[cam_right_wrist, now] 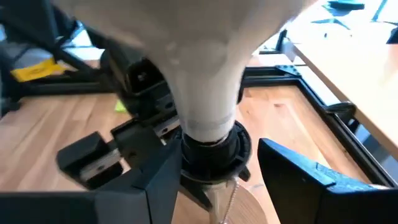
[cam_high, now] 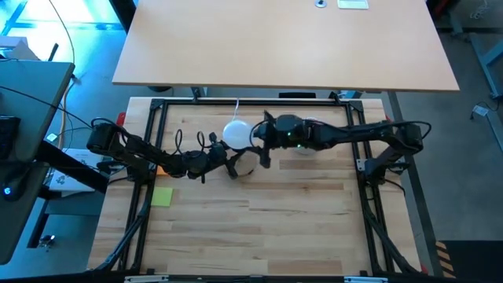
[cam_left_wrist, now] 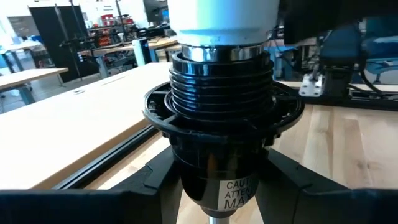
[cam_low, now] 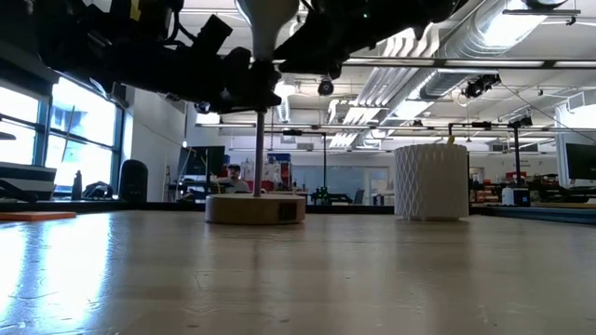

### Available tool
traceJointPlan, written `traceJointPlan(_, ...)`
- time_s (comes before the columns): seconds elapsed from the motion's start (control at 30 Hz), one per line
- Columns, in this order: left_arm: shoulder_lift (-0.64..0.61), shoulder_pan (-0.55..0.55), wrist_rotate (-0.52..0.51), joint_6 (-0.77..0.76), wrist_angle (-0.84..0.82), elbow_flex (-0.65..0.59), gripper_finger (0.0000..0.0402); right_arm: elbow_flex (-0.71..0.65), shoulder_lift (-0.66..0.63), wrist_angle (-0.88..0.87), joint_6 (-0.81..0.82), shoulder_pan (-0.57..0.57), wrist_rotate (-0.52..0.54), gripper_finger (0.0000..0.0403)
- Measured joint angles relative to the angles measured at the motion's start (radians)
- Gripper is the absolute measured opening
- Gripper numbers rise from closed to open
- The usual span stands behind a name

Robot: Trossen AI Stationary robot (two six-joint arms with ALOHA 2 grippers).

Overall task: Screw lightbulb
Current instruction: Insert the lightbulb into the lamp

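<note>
The lightbulb (cam_right_wrist: 199, 74) is seen as smooth, frosted white, with a matt sheen. The socket (cam_left_wrist: 221, 118) is formed of glossy black ribbed plastic. The table (cam_high: 259, 212) is made of pale, smooth wood planks, and the round base (cam_low: 255, 207) of light wood.

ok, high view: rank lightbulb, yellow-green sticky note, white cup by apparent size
1. lightbulb: its round white globe looks largest.
2. yellow-green sticky note: a smaller square on the table.
3. white cup: only a sliver shows under the right arm, so its rank is unsure. In the low view it looks clearly wider than the bulb's neck.
</note>
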Motion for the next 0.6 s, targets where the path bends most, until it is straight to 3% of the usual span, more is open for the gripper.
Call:
traceJointPlan(0.23, -0.003, 0.0, -0.019, -0.021, 0.016, -0.023, 0.0158, 0.002, -0.082, -0.14, -0.036, -0.057, -0.005, 0.0209)
traceJointPlan(0.6, -0.113, -0.015, -0.008, -0.092, -0.121, -0.078, 0.0237, 0.003, -0.087, -0.191, -0.031, -0.06, -0.005, 0.0209)
